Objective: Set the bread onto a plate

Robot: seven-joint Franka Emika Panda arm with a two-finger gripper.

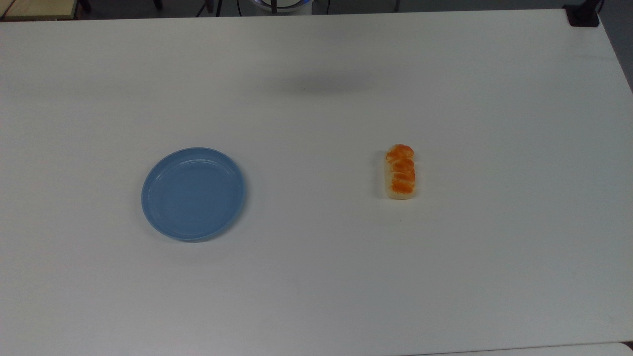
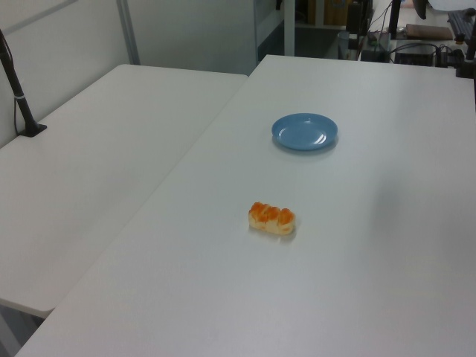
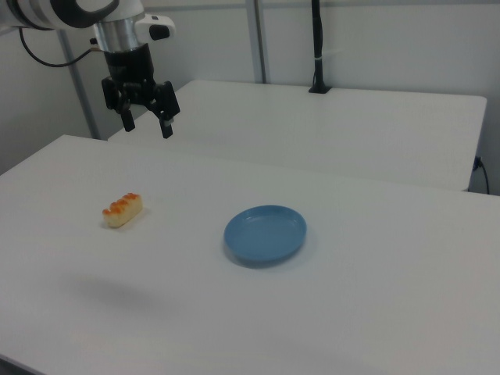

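Nothing done yet, we find — the bread (image 1: 400, 171) lies right of centre in the top view, well apart from the empty plate (image 1: 193, 194); gripper (image 3: 145, 123), jaws spread, upper left in the right view — grasp and transfer remain

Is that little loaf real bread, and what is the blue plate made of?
The bread looks like a toy: its orange-brown top is glossy and uniform, perhaps foam or plastic. The plate seems plastic: even light blue, with soft sheen and moulded rim.
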